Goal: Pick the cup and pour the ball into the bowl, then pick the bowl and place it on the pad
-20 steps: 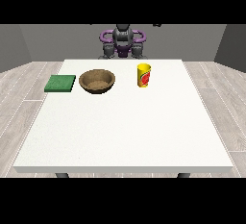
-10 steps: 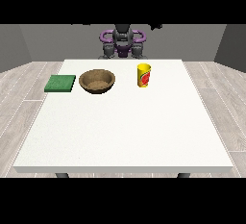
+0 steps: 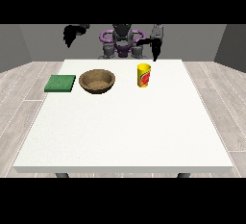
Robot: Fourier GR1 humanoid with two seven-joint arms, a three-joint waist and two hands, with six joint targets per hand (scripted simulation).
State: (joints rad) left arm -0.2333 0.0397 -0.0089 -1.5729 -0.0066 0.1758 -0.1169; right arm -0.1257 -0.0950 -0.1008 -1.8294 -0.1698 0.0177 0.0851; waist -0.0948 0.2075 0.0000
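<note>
On my feed the hand at the view's right (image 3: 154, 45) hangs w/ its fingers (image 3: 155, 55) pointing straight down, not curled, nothing in them; a thumb-like bit juts toward the view's left. It sits above the table's far edge, just behind the cup and apart from it, no contact. The hand at the view's left (image 3: 72, 33) is raised high and well out to the side, beyond the table's far left corner; I see dark fingers drooping downward, relaxed, holding nothing.

Moving outward: the cup (image 3: 143, 75) is yellow w/ a red mark on its side, upright on the table (image 3: 125, 131), right of centre in the far part. I can't tell from here whether the ball is inside. The bowl (image 3: 97, 81), brown and upright, sits to the view's left of the cup, apart from it. Just beside the bowl, further left near the table's edge, lies the flat green pad (image 3: 60, 83), not touching the bowl. The robot's torso (image 3: 122, 40) is centred behind the far edge.
</note>
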